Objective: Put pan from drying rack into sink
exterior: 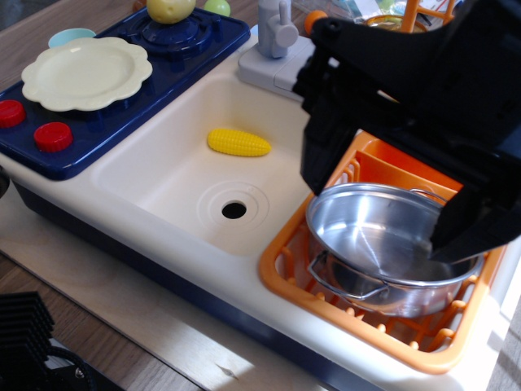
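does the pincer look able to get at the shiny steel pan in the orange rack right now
Probably yes: the pincer hangs spread right over the round shiny steel pan in the orange plastic drying rack, one finger at each side, nothing between them.
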Robot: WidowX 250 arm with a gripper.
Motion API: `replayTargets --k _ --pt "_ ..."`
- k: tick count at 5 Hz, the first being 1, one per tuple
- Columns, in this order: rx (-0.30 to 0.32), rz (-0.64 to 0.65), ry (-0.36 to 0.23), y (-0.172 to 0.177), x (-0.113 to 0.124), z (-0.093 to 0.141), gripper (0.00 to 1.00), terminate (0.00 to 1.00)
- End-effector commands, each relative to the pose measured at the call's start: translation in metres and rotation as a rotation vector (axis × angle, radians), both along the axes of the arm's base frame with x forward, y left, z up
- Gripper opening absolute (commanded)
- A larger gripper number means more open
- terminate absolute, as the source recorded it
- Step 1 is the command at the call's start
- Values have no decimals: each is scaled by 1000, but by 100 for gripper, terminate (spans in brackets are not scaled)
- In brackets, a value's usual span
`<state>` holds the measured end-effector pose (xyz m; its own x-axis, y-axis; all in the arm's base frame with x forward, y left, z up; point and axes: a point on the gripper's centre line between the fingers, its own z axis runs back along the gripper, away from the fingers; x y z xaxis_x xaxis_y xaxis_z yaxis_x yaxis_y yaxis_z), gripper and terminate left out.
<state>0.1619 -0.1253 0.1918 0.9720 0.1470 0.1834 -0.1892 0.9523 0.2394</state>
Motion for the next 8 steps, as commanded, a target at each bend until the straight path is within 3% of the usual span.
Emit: replayTargets --k 1,4,7,8 --pt "-36 153 -27 -2 4 1 100 0" --pt "-140 314 -13 10 11 -22 100 0" --pt "-235 373 -82 20 10 -65 100 0" --pt "-241 365 -73 23 11 -72 0 0"
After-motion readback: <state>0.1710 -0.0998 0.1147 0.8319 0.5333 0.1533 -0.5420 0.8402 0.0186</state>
